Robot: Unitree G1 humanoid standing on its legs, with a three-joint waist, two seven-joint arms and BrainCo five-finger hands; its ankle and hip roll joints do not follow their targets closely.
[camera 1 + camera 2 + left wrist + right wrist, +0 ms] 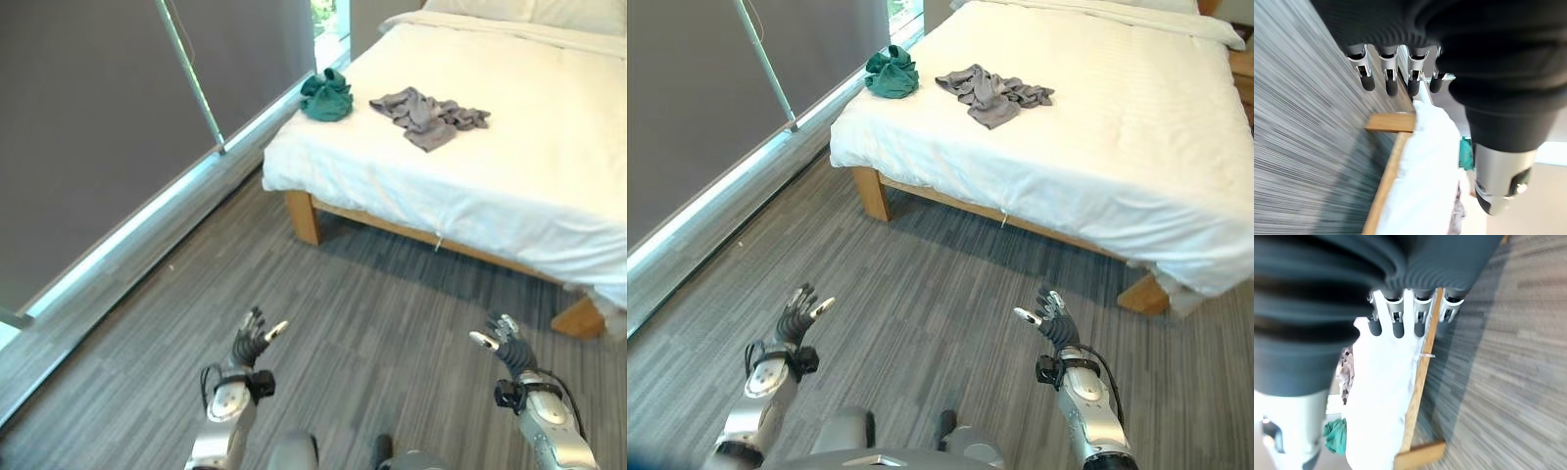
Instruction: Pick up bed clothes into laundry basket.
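Our left hand and right hand hover wide open, empty, short of the bed, where green and grey clothes lie.

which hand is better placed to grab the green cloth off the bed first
Probably the left hand: the green cloth lies at the bed's left corner, on that side. The right hand, also open and empty, lines up more with the grey garment.

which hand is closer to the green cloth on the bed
Left. The left hand hangs over the floor, on the green cloth's side of the bed. The right hand is farther across, near the bed's other leg.
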